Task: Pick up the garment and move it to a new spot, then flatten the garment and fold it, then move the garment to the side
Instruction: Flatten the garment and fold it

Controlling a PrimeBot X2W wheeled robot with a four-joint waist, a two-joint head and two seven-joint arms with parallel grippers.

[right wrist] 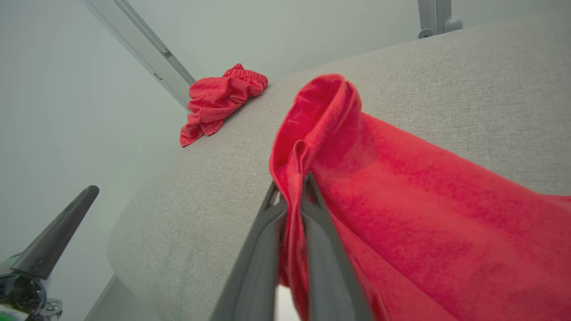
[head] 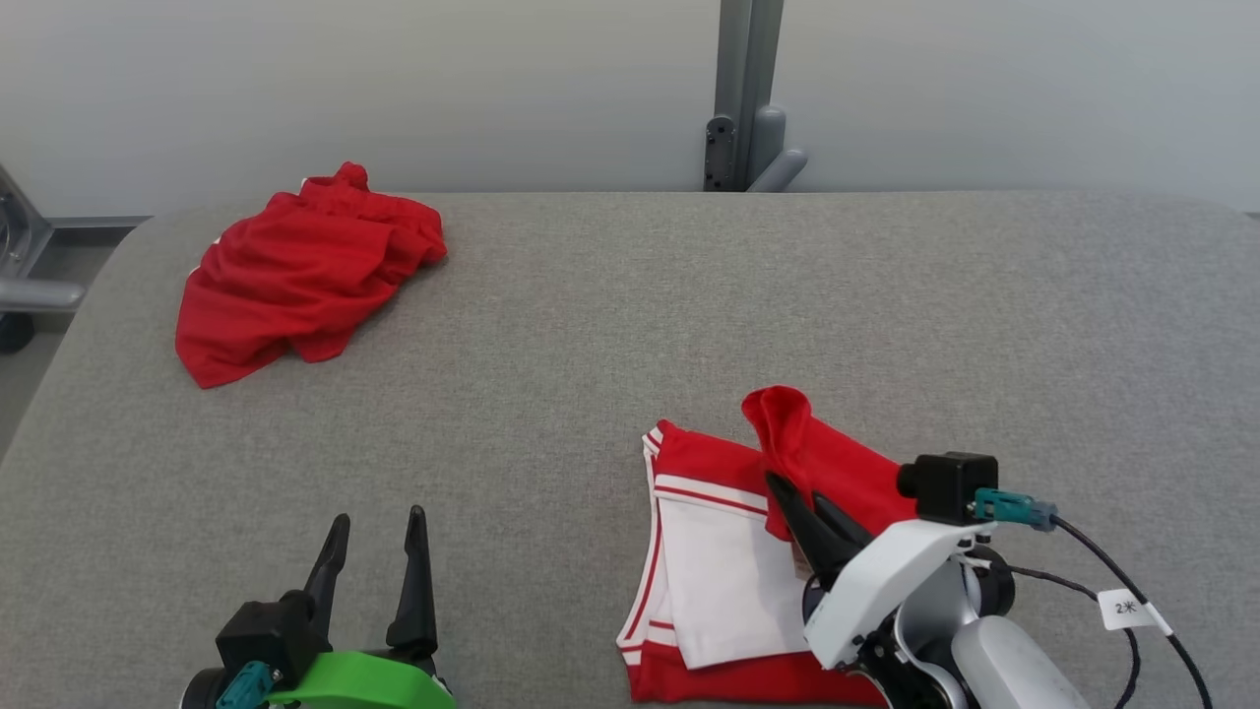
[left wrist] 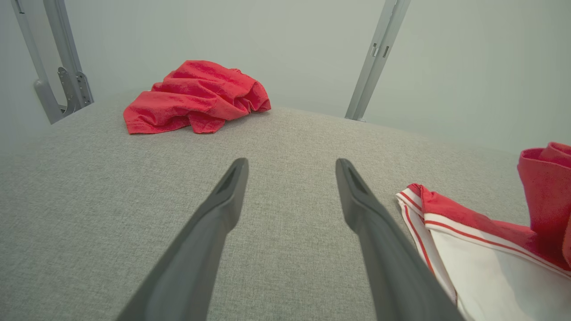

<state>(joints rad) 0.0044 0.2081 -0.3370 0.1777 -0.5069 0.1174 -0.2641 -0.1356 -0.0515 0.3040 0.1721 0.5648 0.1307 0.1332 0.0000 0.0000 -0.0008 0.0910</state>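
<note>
Red garment (head: pixel 837 463) in right jaws; cable tag (head: pixel 1122 608) reads "2".

The left claw (head: pixel 378 517), two long dark fingers on a green wrist, points forward at the lower left, fingers spread wide and empty; the right claw (head: pixel 799 490), on a white forearm angled up-left, is pinched on the red-and-white cloth garment (head: pixel 837 463).
</note>
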